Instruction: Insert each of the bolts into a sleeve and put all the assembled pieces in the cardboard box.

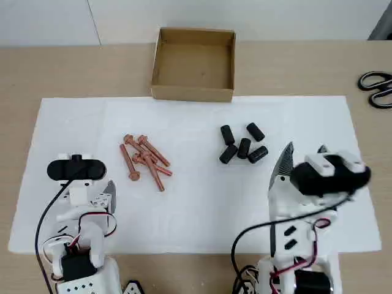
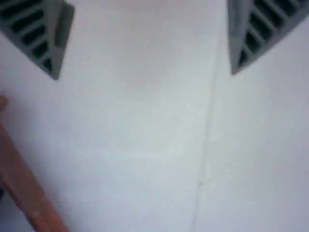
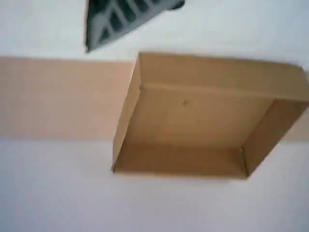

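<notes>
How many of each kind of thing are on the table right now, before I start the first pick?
Copper bolts: 5, in an overlapping pile
Black sleeves: 5, loose, none on a bolt
Cardboard box: 1, nothing in it
Scissors: 1, at the table's edge
Total: 12

Left white plastic arm [image 1: 79, 197], right white plastic arm [image 1: 283, 205]: black wrist housings [image 1: 75, 168], red-and-black cables [image 1: 40, 222], grey slotted fingers [image 2: 36, 31].
</notes>
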`<act>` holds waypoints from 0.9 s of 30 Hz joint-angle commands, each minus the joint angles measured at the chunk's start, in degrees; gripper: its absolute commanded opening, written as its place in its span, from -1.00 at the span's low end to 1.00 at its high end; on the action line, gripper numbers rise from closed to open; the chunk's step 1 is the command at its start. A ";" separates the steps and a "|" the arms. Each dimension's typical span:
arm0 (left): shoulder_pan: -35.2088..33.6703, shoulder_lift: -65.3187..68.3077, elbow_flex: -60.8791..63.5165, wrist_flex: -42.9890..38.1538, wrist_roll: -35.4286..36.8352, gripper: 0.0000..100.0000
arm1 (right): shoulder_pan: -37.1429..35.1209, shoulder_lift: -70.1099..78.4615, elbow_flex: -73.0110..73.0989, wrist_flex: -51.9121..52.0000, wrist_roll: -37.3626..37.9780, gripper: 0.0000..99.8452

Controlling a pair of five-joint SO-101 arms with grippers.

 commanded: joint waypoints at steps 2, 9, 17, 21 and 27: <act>0.00 -0.53 -0.31 -1.49 -0.26 -0.57 | 0.13 0.40 -8.70 -2.24 -7.21 -0.58; 0.00 -0.53 -0.31 -1.49 -0.26 -0.57 | 0.22 14.99 -20.31 -1.63 -9.49 -0.58; 0.00 -0.53 -0.31 -1.49 -0.26 -0.57 | -0.04 50.68 -46.51 14.37 -9.49 -0.58; 0.00 -0.53 -0.31 -1.49 -0.26 -0.57 | -0.04 72.22 -60.40 30.02 -7.21 -0.58; 0.00 -0.53 -0.31 -1.49 -0.26 -0.57 | 0.31 99.12 -76.75 48.92 -0.53 -0.58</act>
